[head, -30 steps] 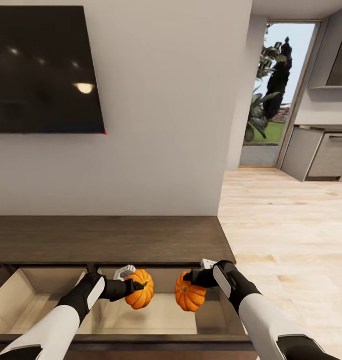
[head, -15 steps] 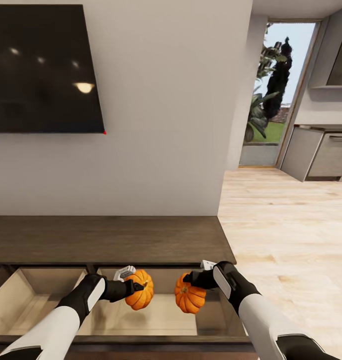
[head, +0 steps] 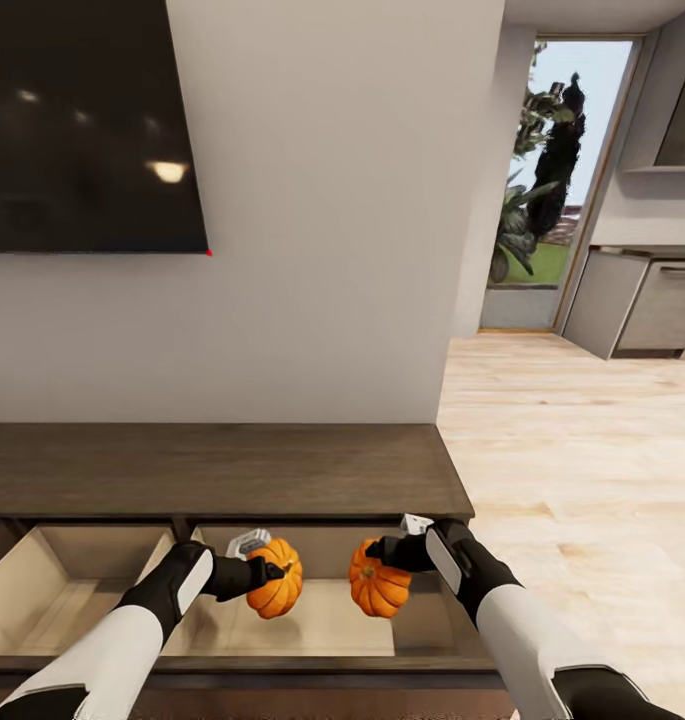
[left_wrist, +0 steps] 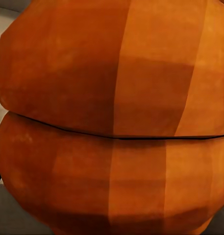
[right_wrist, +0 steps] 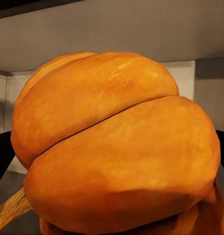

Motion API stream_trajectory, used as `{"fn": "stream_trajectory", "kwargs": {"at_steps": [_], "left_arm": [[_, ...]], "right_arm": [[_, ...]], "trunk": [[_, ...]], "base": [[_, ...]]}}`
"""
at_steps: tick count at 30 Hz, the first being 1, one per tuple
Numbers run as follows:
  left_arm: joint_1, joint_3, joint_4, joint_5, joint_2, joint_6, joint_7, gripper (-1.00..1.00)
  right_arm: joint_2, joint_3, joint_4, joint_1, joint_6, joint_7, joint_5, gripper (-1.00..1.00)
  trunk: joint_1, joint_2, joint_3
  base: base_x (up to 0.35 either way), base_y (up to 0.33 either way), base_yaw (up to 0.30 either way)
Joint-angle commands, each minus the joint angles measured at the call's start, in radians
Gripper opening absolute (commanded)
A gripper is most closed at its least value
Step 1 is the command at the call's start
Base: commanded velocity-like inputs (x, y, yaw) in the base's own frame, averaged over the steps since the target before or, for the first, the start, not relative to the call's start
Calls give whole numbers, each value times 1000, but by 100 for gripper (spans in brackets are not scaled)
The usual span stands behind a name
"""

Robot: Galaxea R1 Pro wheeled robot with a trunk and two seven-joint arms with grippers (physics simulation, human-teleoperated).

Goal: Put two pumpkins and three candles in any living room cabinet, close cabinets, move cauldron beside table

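Long dark-brown cabinet [head: 222, 470] against the far wall, under a black wall screen [head: 82, 130], its drawer [head: 312, 630] pulled out toward the robot with a pale bare floor inside; left gripper [head: 270, 572] clamped on one pumpkin [head: 275, 591], right gripper [head: 374, 550] clamped on the other pumpkin [head: 379, 590]; both held above the right compartment of the open drawer, side by side, apart from each other by a small gap; not yet resting on the drawer floor, judging by the shadows set apart beneath them.

Step in hand, by judgement: setting both down inside the drawer; best done by lowering straight down, one arm at a time, keeping the gap between the two so neither knocks the other; wise to stay behind the near drawer front [head: 242, 668] and short of the cabinet top's edge, so knuckles clear both on the way out.

Release only once each sits on the floor, since a round ribbed body likely rolls if dropped; fingers spread just enough, then lift up before pulling back; placing them toward the far half should leave the drawer free to slide shut; candles and cauldron remain.
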Motion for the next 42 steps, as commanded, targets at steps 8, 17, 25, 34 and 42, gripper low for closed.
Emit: {"fn": "stream_trajectory", "kwargs": {"at_steps": [8, 17, 25, 34, 42], "left_arm": [[-12, 6, -1, 6, -2, 14, 14, -100], [-15, 4, -1, 2, -1, 7, 15, -100], [-15, 3, -1, -2, -1, 3, 18, -100], [-14, 3, -1, -2, -2, 3, 18, -100], [-14, 3, -1, -1, -2, 9, 18, -100]], "right_arm": [[0, 2, 2, -28, -1, -2, -5, -100], [0, 3, -1, -30, -1, -3, -5, -100], [-1, 4, 0, -29, 0, -4, -3, -100], [-2, 5, 2, -28, 10, -5, -1, -100], [-2, 4, 6, -28, 12, -6, -1, -100]], "trunk": [[31, -57, -26], [31, -57, -26], [31, -57, -26], [31, -57, -27], [31, -57, -38]], "base": [[0, 0, 0], [20, 0, 0], [87, 0, 0], [6, 0, 0], [0, 0, 0]]}}
